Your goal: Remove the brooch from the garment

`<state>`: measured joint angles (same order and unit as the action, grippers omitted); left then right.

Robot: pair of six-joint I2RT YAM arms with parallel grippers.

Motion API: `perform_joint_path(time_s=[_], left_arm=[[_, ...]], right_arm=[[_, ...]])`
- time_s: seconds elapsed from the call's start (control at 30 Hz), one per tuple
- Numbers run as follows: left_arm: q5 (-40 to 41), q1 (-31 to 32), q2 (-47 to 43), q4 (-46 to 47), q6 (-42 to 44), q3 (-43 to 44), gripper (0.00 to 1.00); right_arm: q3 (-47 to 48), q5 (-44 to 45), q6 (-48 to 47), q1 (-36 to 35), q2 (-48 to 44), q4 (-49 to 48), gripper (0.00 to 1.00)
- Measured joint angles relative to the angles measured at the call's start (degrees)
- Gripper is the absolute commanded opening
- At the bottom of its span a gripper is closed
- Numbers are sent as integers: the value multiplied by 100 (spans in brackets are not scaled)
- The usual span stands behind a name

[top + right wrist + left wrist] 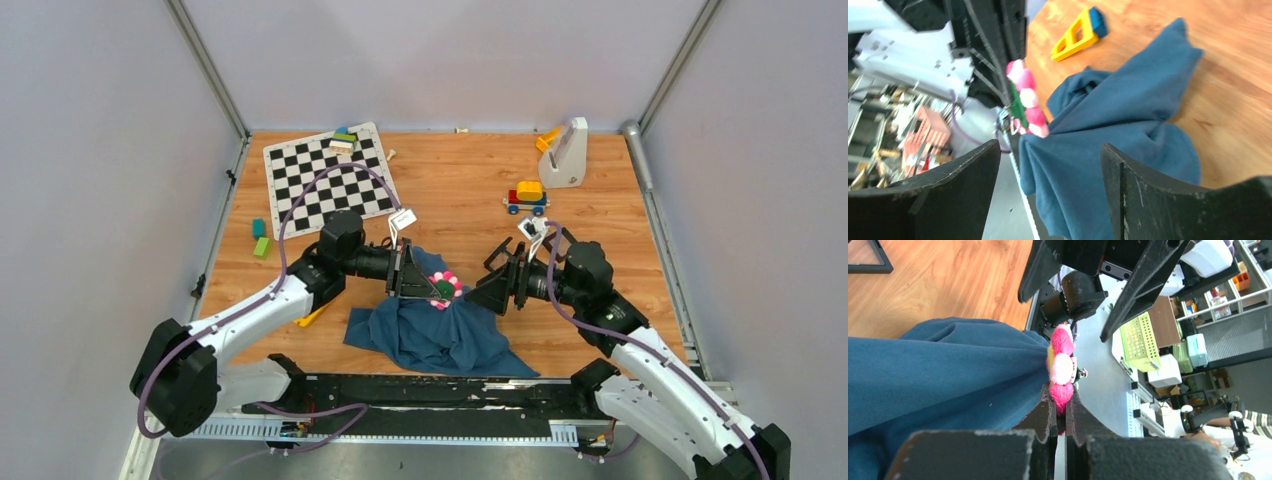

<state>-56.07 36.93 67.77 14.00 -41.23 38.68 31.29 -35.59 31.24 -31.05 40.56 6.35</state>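
Note:
The teal-blue garment (440, 335) hangs in folds near the table's front edge, lifted at its top. The pink and white flower brooch (446, 288) sits at that raised top, still against the cloth. My left gripper (432, 286) is shut on the brooch's lower pink petal (1062, 392), with the garment (938, 375) to its left. My right gripper (492, 287) is open just right of the brooch, its jaws wide apart. In the right wrist view the brooch (1027, 105) and garment (1108, 140) lie ahead of its fingers (1138, 190).
A chessboard (328, 180) with blocks lies at the back left. A toy car (527, 196) and a white stand (566, 155) are at the back right. Green blocks (260, 238) lie left. A yellow piece (1075, 35) lies left of the garment.

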Motion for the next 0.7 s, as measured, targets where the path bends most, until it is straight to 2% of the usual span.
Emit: perform_joint_path(time_s=[0.13,0.33,0.5,0.7], left_arm=[[-61,13,-79,-354,275,50,0],[-85,181,-76,-551,431,50,0],[-90,313,-68,-568,481,55,0],[-87,413,90,-564,535,168,0]], right_arm=[[-278,-789,22,0,59,-769,69],[-492,-1274,42,0,155,-1458,63],[-485,-1394,-52,0,428,-1576,55],[-411,-1541,-166,-50,748,-1587,53]])
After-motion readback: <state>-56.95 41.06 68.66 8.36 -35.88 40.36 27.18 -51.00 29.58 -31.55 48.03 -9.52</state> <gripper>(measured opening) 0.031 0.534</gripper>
